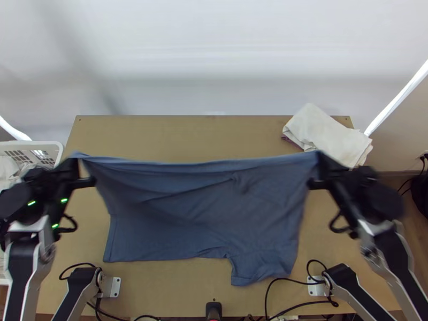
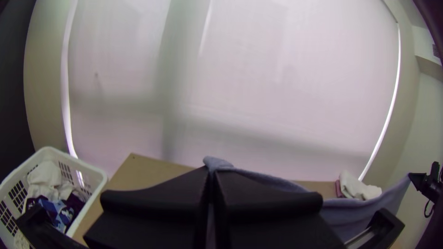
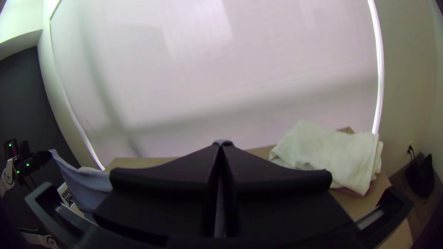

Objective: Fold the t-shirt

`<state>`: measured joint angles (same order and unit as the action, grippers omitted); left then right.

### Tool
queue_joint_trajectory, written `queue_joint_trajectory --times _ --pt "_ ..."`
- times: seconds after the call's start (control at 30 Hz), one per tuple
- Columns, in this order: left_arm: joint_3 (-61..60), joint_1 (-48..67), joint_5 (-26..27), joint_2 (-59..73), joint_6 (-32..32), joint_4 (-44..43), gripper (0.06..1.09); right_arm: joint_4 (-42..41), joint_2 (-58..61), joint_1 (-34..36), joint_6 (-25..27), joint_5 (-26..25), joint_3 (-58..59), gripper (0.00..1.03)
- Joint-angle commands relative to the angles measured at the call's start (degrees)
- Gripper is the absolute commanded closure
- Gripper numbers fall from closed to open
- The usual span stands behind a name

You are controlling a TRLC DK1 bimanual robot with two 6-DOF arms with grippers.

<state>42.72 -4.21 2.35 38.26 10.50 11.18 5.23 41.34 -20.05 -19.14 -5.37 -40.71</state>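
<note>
1 high view looks steeply down on the table (image 1: 182, 139); 2 wrist views face the pale backdrop (image 2: 277, 101).

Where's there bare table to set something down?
Bare wood on the table runs along the far edge, beyond the t-shirt and left of the white cloth; another patch lies between the t-shirt's right side and the right arm. The near edge is crowded with mounts and cables.
</note>
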Motion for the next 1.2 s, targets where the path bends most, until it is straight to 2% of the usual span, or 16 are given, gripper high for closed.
queue_joint_trajectory --times 0.0,0.23,0.5,0.7,0.8,1.0,1.17 --pt "-6.16 0.08 0.02 4.19 0.31 -7.40 1.05 -7.70 4.54 0.89 -1.96 0.36 4.59 1.00" --pt "-6.51 -0.10 0.02 16.14 2.42 -16.01 1.05 -17.89 15.08 3.53 -2.13 0.44 3.62 1.00" --pt "-0.80 -0.45 0.02 31.09 3.12 -22.34 1.05 -23.87 30.38 7.40 -3.36 0.62 -2.36 1.00" --pt "7.47 -0.54 -0.06 44.18 4.00 -21.02 1.05 -22.90 42.86 8.45 -7.50 0.97 -9.74 1.00" --pt "13.00 -0.54 -0.06 50.33 4.70 -16.89 1.05 -22.55 47.52 8.28 -8.29 0.97 -13.34 1.00" --pt "25.84 -1.51 -0.06 62.20 5.58 -5.03 1.05 -14.20 56.39 8.01 -11.54 1.06 -22.84 1.00" --pt "29.88 -1.51 -0.06 66.59 5.76 -4.15 1.05 -8.14 61.84 8.19 -13.74 1.15 -29.25 1.00"
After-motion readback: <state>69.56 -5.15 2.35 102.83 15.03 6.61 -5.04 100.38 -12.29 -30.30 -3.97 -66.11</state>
